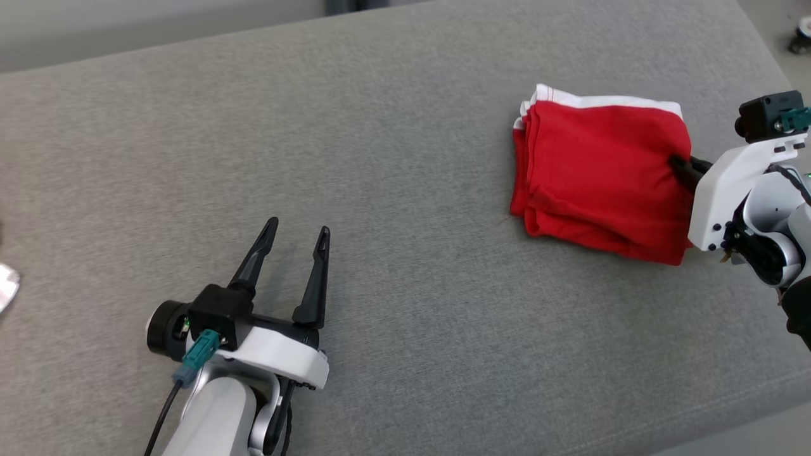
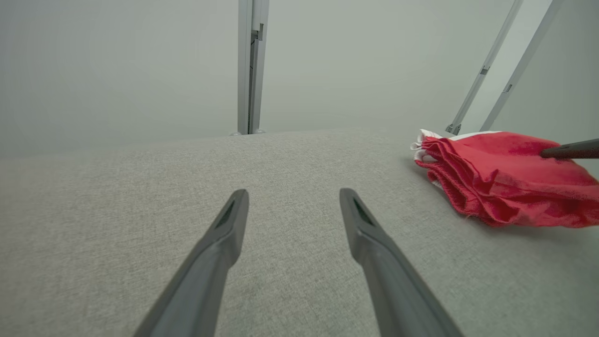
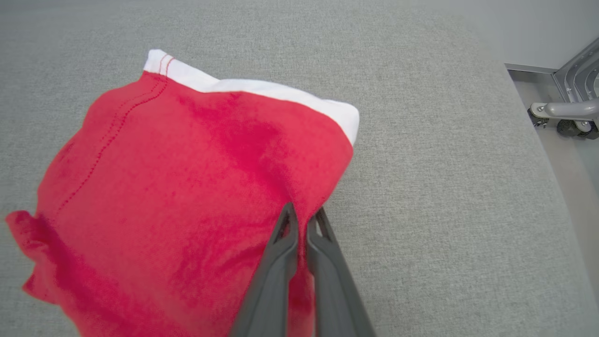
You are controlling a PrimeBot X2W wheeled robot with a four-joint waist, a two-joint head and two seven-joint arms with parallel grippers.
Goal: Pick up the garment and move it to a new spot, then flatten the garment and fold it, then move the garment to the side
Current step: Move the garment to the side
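A folded red garment (image 1: pixel 599 171) with a white band along its far edge lies in several layers on the grey surface at the right. My right gripper (image 1: pixel 679 166) pinches its right edge, fingers shut on the cloth; the right wrist view shows both tips (image 3: pixel 304 215) closed around a bunched fold of the garment (image 3: pixel 187 196). My left gripper (image 1: pixel 298 233) moves low above the surface at the lower left, open and holding nothing, far from the garment. Seen from the left wrist, the garment (image 2: pixel 500 182) sits off to the right with a dark right finger (image 2: pixel 571 150) on top.
The grey fabric surface (image 1: pixel 393 190) spans the scene, and its right edge drops to the floor. A metal frame foot with castors (image 3: pixel 566 117) stands beyond that edge. Upright metal posts (image 2: pixel 250 65) rise behind the far side.
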